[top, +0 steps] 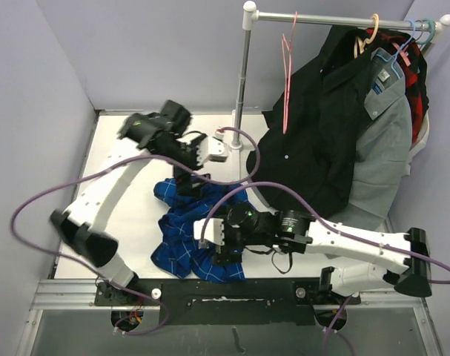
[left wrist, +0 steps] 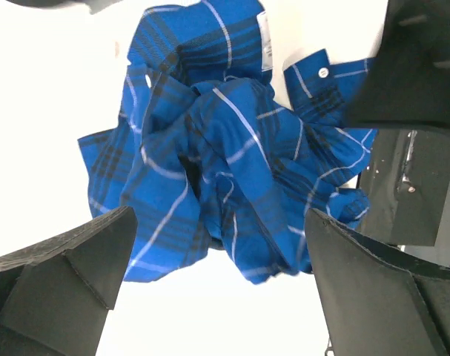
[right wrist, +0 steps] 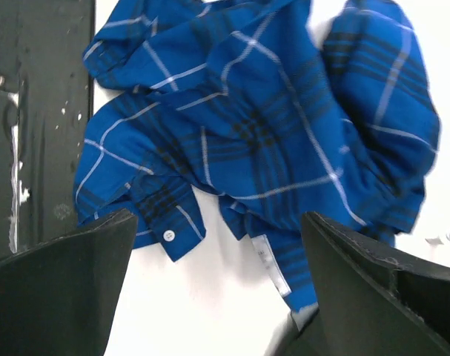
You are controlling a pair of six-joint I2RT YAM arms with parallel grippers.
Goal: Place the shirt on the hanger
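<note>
The shirt [top: 199, 237] lies crumpled in a heap on the white table [top: 128, 215], low in the middle of the top view, between the two arms. No part of it is on the hanger [top: 288, 67], which hangs bare from the rail [top: 343, 18] at the upper right, well apart from the shirt and next to a dark garment [top: 313, 141] and a grey shirt [top: 380, 126].

In my judgement your task is at its start. The shirt has yet to be lifted, opened out and threaded onto the hanger.

Your left gripper [left wrist: 221, 245] stands wide open above the heap, holding nothing. Your right gripper [right wrist: 217, 237] is likewise spread and empty.

Only the top view shows the hanger and rail. The wrist views show more detail in the cloth. The right wrist view shows a buttoned cuff [right wrist: 169, 233] at lower left, and the left wrist view shows one [left wrist: 313, 74] at upper right.
</note>
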